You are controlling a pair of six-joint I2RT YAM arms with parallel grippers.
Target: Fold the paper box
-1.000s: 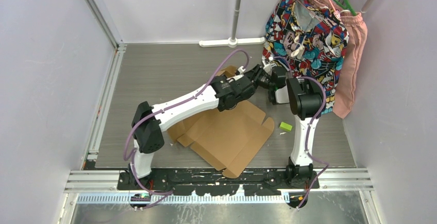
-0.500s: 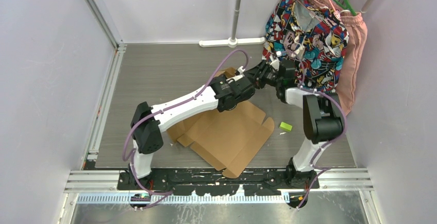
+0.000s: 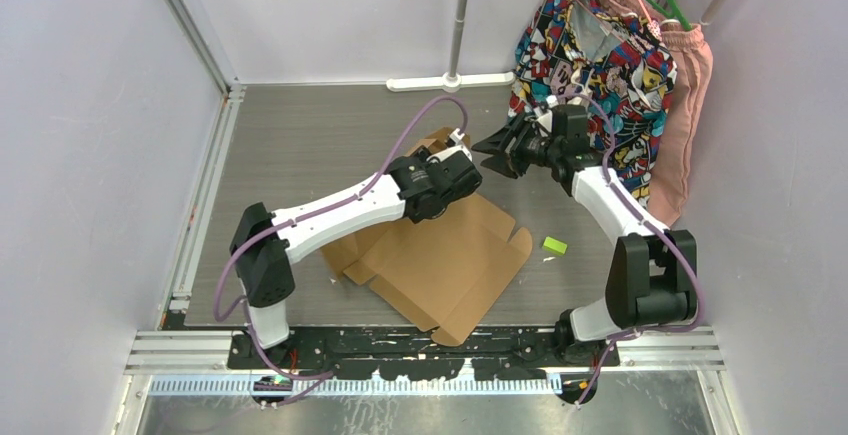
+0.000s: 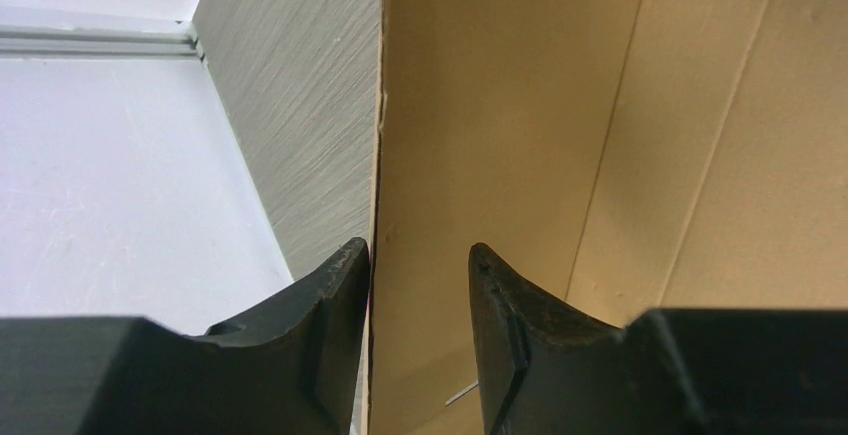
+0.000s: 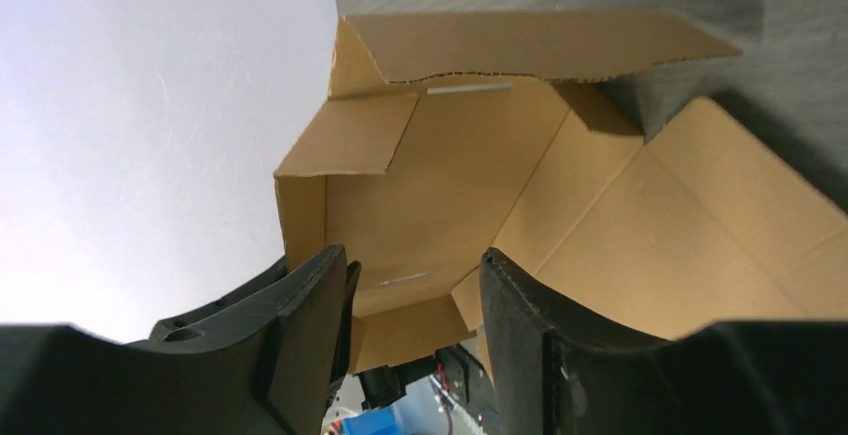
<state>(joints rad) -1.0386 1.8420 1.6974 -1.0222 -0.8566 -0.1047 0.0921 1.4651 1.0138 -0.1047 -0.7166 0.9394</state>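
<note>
The paper box (image 3: 450, 255) is a brown cardboard sheet lying mostly flat mid-table, with its far end folded up into walls and flaps (image 5: 450, 175). My left gripper (image 3: 462, 147) reaches over the sheet to that raised end. In the left wrist view its jaws (image 4: 420, 255) stand apart astride the edge of an upright panel (image 4: 500, 105). The panel lies against the left finger and leaves a gap to the other finger. My right gripper (image 3: 490, 145) hovers just right of the raised end, pointing at it. It is open (image 5: 415, 260) with nothing between its fingers.
A small green item (image 3: 554, 245) lies on the table right of the sheet. Patterned clothes (image 3: 600, 65) and a pink garment (image 3: 685, 125) hang at the back right, close behind the right arm. A white pole base (image 3: 450, 82) sits at the back wall.
The right arm has stretched out and its elbow swung to the right; its jaws have widened. The left gripper has stayed almost in place at the raised end.
</note>
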